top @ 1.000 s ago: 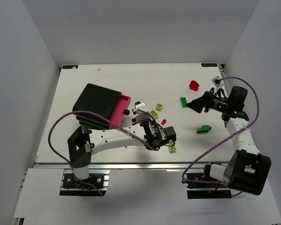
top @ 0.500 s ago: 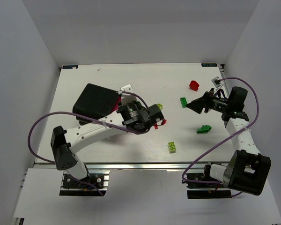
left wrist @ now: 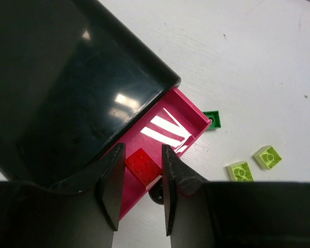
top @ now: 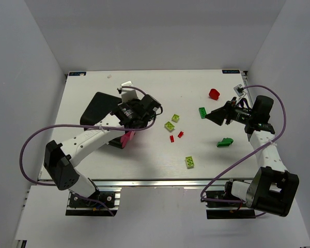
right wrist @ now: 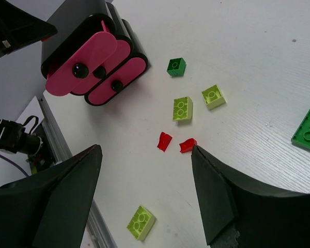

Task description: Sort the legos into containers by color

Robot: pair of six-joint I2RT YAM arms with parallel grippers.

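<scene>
My left gripper (left wrist: 143, 157) is shut on a red lego (left wrist: 143, 166) and hangs over the pulled-out magenta drawer (left wrist: 183, 116) of the black cabinet (top: 101, 111). From above, that gripper (top: 139, 111) sits over the cabinet's right edge. Loose legos lie mid-table: lime ones (top: 169, 126) (top: 189, 162), two small red pieces (top: 171, 138), a green brick (top: 202, 112), a dark green one (top: 225, 142) and a red one (top: 214, 93). At the right, my right gripper (top: 217, 116) hovers open and holds nothing. Between its fingers show the red pieces (right wrist: 165, 140).
The cabinet's three pink drawer fronts (right wrist: 93, 57) with black knobs face the middle of the table, and the top one is pulled out. A small dark green lego (right wrist: 176, 66) lies just beside them. The table's front edge and rail (top: 160, 180) run close in front of the nearest lime lego.
The left arm swung from the front middle of the table back and left to above the open drawer, with the red lego in its jaws. The right arm has not moved.
</scene>
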